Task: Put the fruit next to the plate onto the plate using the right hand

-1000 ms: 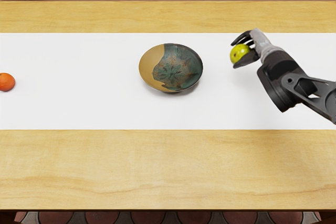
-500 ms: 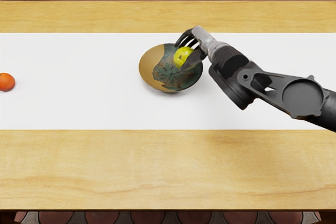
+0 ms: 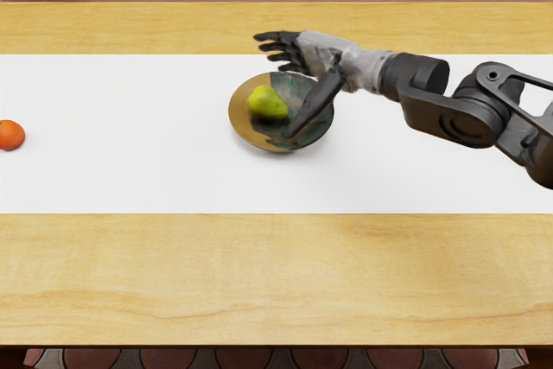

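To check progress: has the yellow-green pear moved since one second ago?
Yes. The yellow-green pear went left, from right of the round brown-green plate onto it.

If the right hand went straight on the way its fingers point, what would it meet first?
Probably nothing: the right hand points to the picture's left over the white runner. The pear on the plate and the orange lie nearer the camera, off that line; height is unclear.

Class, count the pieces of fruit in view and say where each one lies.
2. A yellow-green pear lies on the plate, by the open right hand; an orange sits at the far left edge of the white runner. None appears hidden.
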You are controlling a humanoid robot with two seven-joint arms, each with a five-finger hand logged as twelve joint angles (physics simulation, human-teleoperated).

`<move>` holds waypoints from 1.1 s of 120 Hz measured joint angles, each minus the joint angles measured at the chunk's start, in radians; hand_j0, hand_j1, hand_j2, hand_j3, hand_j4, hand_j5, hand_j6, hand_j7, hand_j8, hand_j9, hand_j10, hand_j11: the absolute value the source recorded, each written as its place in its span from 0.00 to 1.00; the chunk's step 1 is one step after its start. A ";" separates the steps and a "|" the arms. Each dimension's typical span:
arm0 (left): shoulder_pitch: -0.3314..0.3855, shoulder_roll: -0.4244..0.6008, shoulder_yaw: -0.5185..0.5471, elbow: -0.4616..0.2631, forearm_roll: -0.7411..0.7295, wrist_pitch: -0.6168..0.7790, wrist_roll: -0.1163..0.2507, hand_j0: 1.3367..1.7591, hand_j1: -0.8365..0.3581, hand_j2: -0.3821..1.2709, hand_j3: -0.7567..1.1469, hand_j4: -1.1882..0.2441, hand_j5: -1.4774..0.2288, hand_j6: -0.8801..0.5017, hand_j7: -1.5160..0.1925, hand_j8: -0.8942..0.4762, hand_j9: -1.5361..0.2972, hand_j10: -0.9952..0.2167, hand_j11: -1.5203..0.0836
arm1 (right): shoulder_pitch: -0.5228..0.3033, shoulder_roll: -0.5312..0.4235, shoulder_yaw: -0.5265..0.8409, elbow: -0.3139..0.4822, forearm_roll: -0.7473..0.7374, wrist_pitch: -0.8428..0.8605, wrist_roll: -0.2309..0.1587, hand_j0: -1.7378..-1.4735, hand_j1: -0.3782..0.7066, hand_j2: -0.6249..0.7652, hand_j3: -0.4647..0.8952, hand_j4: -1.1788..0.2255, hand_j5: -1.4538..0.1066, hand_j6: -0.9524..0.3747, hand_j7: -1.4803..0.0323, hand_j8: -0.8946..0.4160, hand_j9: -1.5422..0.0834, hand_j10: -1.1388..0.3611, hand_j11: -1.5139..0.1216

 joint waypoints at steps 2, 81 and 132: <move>0.000 0.000 0.000 0.000 0.000 0.000 0.000 0.76 0.99 0.23 0.40 0.83 0.87 0.64 0.89 0.65 0.84 0.82 0.95 | -0.011 -0.009 0.007 0.000 0.016 0.038 0.019 0.30 0.10 0.49 0.34 0.79 0.87 0.68 0.91 0.65 0.89 0.73 0.87; 0.025 0.000 0.000 -0.001 0.000 0.000 0.000 0.76 0.99 0.23 0.40 0.83 0.87 0.64 0.89 0.65 0.84 0.82 0.95 | -0.370 -0.491 0.044 -0.001 0.041 0.399 0.745 0.30 0.03 0.45 0.34 0.84 0.93 0.72 0.98 0.68 0.95 0.76 0.92; 0.011 0.000 -0.002 0.000 0.000 0.001 0.000 0.76 0.99 0.23 0.40 0.83 0.87 0.64 0.89 0.65 0.84 0.82 0.95 | -0.531 -0.656 0.034 -0.004 0.030 0.399 0.765 0.30 0.03 0.45 0.34 0.84 0.93 0.72 0.98 0.68 0.95 0.76 0.93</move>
